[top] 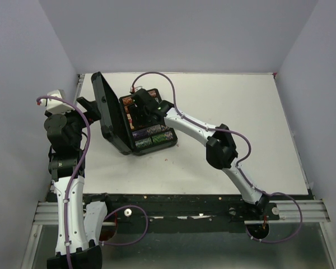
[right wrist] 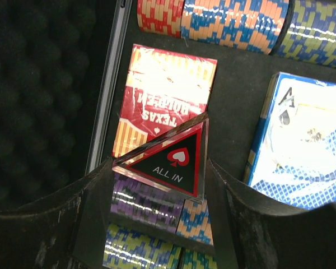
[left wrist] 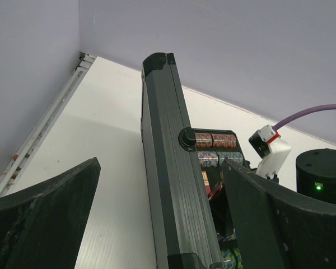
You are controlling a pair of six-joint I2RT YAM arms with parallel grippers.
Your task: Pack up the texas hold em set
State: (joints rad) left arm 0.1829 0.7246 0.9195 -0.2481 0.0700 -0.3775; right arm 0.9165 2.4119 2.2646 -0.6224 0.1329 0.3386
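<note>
Left gripper (left wrist: 161, 168) fingers spread wide, beside raised lid (left wrist: 157, 112) of black case (top: 126, 147). Case open on table (top: 241, 112), left-rear. Right gripper (right wrist: 157, 168) pinches clear triangle token (right wrist: 171, 159) marked "ALL IN" with spade, over red deck (right wrist: 165, 89) reading "TEXAS HOLD'EM" upside down. Blue deck (right wrist: 302, 140), ace "A", to right. Chip rows (right wrist: 235, 22) around.

The triangle (right wrist: 171, 159) reads "ALL IN" in white letters under a red spade sign on black. The red deck (right wrist: 168, 95) carries "TEXAS HOLD'EM", seen upside down. The blue deck (right wrist: 302, 145) shows a letter "A" above a black spade.
</note>
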